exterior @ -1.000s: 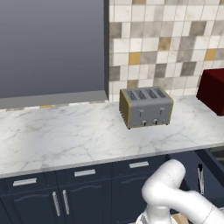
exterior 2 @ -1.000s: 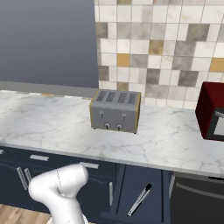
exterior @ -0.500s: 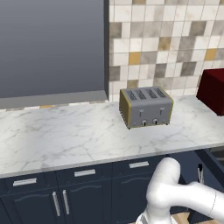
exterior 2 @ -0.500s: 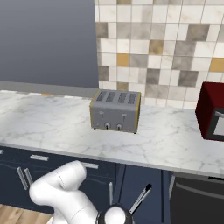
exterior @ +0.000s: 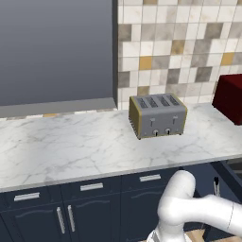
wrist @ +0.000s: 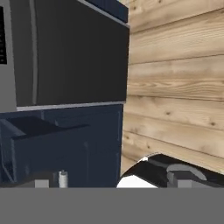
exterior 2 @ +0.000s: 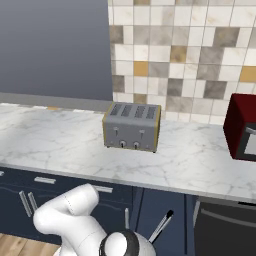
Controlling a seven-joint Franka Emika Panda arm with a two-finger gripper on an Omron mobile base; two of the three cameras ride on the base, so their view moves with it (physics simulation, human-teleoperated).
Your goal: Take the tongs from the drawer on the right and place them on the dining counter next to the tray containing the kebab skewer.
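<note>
The hand view looks along the gripper [wrist: 109,183], and its tips show near the bottom edge, so I can tell the jaws stand wide apart. Nothing shows between them, and no touch with anything can be made out.

In that view a dark appliance front fills the upper left. Below it, at about 8 o'clock, sits a navy box-like shape that may be the drawer [wrist: 43,135], though its edges are too murky to be sure. Wooden floor planks run down the right side.

The tongs [exterior 2: 161,226] show in the right base view as 1 slim dark strip, tilted, against the navy cabinet fronts at 5 o'clock from the toaster [exterior 2: 132,126]. In the left base view only their tip [exterior: 216,185] shows past the white arm [exterior: 189,208]. Whether they lie inside the drawer cannot be told.

The red microwave [exterior 2: 242,127] is cropped at 3 o'clock on the marble worktop [exterior 2: 190,165].
</note>
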